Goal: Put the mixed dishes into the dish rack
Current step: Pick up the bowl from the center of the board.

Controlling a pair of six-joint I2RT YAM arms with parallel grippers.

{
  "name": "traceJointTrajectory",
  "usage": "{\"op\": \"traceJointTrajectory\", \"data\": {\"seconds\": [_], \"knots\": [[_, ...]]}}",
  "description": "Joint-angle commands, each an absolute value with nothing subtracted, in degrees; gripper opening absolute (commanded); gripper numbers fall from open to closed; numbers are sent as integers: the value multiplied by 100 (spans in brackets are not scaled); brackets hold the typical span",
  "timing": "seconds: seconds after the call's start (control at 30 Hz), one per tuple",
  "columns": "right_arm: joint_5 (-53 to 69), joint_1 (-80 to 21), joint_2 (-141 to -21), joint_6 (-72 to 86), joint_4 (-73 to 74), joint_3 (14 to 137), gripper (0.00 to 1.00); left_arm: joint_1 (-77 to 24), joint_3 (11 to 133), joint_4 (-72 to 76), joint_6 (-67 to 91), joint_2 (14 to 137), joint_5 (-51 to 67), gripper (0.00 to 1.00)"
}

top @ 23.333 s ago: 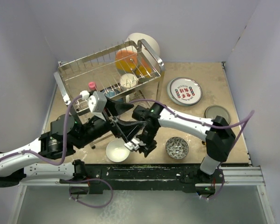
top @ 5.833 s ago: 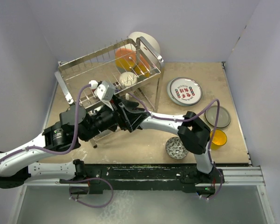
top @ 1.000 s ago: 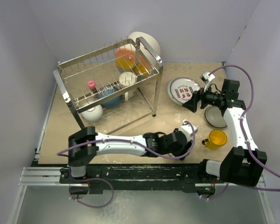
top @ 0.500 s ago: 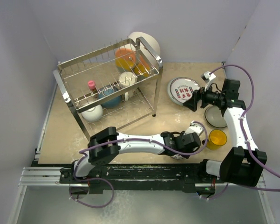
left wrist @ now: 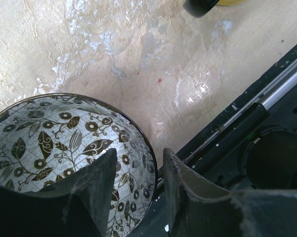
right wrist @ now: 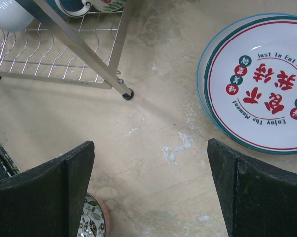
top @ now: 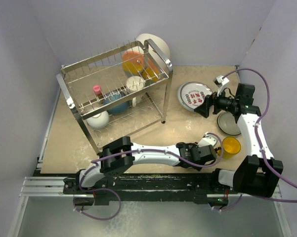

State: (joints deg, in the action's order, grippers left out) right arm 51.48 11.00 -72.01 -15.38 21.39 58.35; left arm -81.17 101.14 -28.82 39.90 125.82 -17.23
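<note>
The left gripper straddles the rim of the small grey leaf-patterned bowl, one finger inside and one outside; whether they pinch it I cannot tell. The bowl sits on the beige table by its near edge. The right gripper, fingers spread wide, hovers beside the red-lettered white plate.

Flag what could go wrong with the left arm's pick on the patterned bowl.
1. The left gripper straddles just the thin rim of the patterned bowl; such a pinch may let it tilt or slip.
2. The bowl sits right by the black rail at the near edge, so a slip could send it off.
3. The yellow cup stands close beside that gripper; swinging away from the dish rack might knock it.
</note>
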Motion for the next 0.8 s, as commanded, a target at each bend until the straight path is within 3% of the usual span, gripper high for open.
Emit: {"op": "traceJointTrajectory", "data": {"seconds": [0.0, 0.23, 0.43, 0.53, 0.77], "knots": [[5159, 1134, -7108, -1494, 1970, 5852, 97, -8145, 10418, -2965, 4019, 12659, -1980, 44], [5181, 1134, -7110, -1489, 1969, 5850, 97, -8146, 10419, -3016, 3914, 12705, -2116, 31], [5225, 1134, -7110, -1502, 1969, 5844, 97, -8144, 9917, -2485, 3802, 12238, -2130, 7], [5253, 1134, -7110, -1501, 1977, 5843, 97, -8133, 9572, -2205, 3737, 11869, -2187, 0], [5334, 1133, -7102, -1541, 1994, 5828, 97, -8106, 8138, -849, 3401, 10529, -2091, 0]]}}
